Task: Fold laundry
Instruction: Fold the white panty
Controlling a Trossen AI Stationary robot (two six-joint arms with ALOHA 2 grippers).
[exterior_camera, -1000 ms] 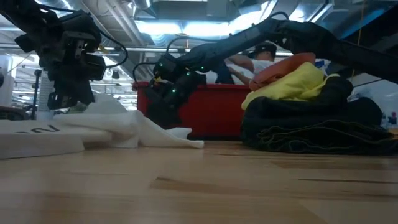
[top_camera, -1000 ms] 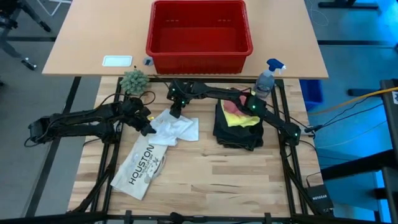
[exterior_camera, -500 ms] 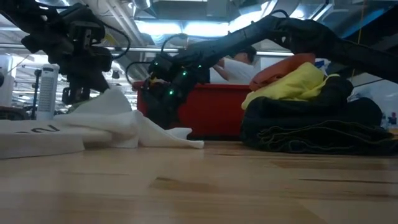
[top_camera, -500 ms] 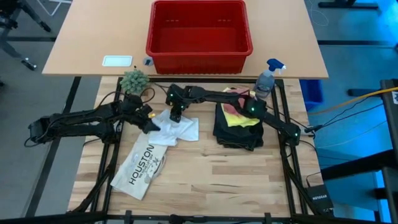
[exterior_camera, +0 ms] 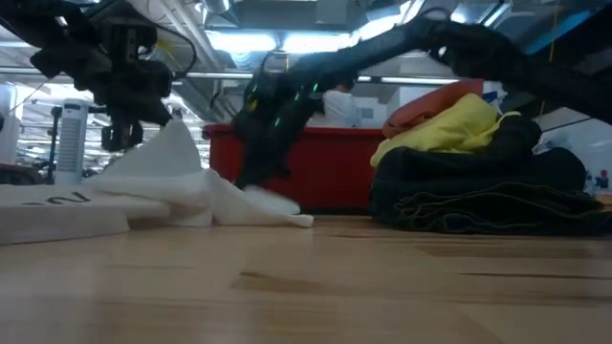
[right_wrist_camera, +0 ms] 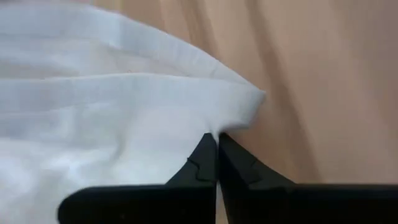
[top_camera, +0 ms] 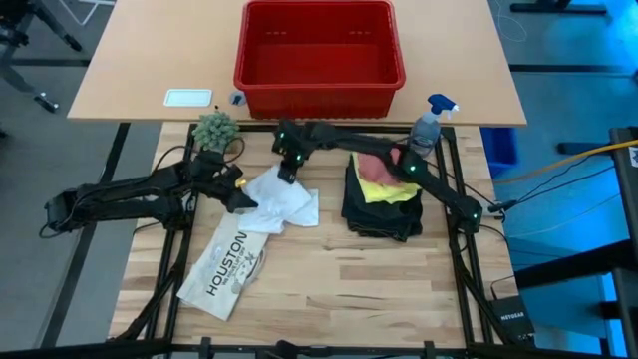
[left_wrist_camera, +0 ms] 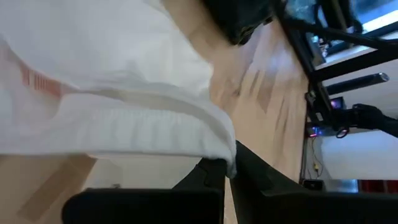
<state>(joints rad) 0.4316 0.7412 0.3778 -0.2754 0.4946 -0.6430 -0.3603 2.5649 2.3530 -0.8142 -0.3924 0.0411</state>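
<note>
Since a second ago, right claw has snapped closed, pinching the white cloth's far edge; left claw pinches its left edge. Low down, cloth tents upward. Both wrist views show corners nipped, cloth stretched between claws on the bench.

A: Free room? Bare wooden counter at the near edge, wide open.
B: Mid strip between crumpled white cloth and dark folded trousers pile is passable.
A: Far side blocked: red plastic basket, clear spray bottle, small green plant.
</note>
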